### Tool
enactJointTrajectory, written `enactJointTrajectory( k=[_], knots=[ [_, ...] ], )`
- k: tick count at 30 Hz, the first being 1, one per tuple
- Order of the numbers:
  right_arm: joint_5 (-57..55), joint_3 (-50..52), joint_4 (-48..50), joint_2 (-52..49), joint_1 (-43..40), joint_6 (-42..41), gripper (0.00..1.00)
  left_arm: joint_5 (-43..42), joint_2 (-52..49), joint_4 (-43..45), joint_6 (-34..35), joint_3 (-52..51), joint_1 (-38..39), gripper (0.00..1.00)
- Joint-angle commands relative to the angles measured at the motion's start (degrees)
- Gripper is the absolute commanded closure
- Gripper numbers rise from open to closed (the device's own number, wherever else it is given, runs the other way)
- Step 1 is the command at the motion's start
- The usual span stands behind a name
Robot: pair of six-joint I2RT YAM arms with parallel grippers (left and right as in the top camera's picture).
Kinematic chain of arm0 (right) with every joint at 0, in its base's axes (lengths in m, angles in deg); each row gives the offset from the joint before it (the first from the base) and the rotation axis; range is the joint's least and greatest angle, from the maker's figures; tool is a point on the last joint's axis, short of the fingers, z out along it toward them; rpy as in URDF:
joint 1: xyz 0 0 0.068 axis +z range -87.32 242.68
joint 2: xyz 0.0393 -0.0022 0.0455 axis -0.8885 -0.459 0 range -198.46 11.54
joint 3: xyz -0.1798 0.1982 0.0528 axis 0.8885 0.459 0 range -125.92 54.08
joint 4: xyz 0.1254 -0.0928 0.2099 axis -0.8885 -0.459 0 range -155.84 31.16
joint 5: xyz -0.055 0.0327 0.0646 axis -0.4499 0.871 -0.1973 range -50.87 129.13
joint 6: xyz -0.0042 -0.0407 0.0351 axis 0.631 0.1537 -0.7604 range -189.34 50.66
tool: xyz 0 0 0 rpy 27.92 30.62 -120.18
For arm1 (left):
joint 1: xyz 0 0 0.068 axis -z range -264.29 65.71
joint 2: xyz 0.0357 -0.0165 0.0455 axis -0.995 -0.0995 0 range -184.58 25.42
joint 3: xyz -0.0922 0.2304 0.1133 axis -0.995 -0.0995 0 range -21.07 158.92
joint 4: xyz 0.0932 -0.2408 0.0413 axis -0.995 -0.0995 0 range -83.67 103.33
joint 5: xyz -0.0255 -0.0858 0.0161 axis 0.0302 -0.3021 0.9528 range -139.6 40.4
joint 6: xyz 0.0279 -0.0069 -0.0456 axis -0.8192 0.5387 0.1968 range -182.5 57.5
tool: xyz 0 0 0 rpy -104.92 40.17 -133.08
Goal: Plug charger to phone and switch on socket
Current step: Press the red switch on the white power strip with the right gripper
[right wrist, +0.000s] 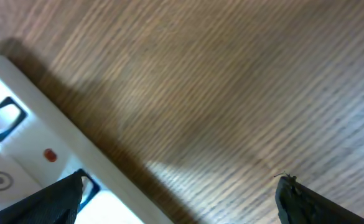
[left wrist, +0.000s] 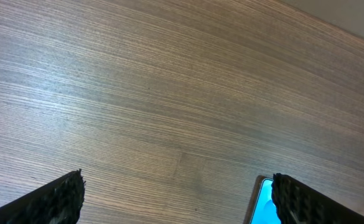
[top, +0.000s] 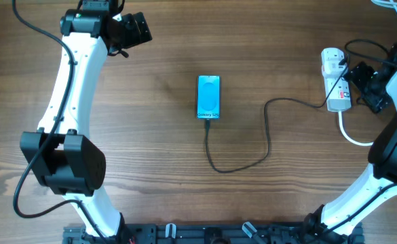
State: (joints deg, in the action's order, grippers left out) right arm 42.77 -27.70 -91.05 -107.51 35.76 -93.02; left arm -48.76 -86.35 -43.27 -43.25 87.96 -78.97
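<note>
The phone (top: 209,97) lies flat mid-table, turquoise screen up, "Galaxy S25" text at its near end. The thin black charger cable (top: 266,129) runs from the phone's near end, loops and reaches the white socket strip (top: 335,80) at the far right. My right gripper (top: 358,81) is open just right of the socket; in the right wrist view the socket (right wrist: 26,155) fills the lower left beside my left finger, with a switch and a small red mark. My left gripper (top: 140,28) is open at the far left, apart from the phone, whose corner shows in the left wrist view (left wrist: 264,202).
A thicker white lead (top: 351,132) curves from the socket toward the right arm. Another white cable (top: 396,10) lies at the far right corner. The arm bases stand along the front edge (top: 205,234).
</note>
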Motion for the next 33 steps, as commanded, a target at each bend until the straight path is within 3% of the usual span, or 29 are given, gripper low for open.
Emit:
enactJointTrajectory(
  k=[1, 28, 33],
  knots=[
    [1.81, 0.74, 1.14, -1.51, 0.13, 0.98, 0.0, 0.76, -0.2, -0.02, 0.55, -0.26, -0.31, 0.0],
    [2.27, 1.66, -1.01, -1.99, 3.13, 1.66, 0.0, 0.76, -0.2, -0.02, 0.55, -0.26, -0.31, 0.0],
    [-7.74, 0.0, -10.6, 2.12, 1.66, -2.93, 0.0, 0.76, -0.2, -0.02, 0.55, -0.26, -0.31, 0.0]
  ],
)
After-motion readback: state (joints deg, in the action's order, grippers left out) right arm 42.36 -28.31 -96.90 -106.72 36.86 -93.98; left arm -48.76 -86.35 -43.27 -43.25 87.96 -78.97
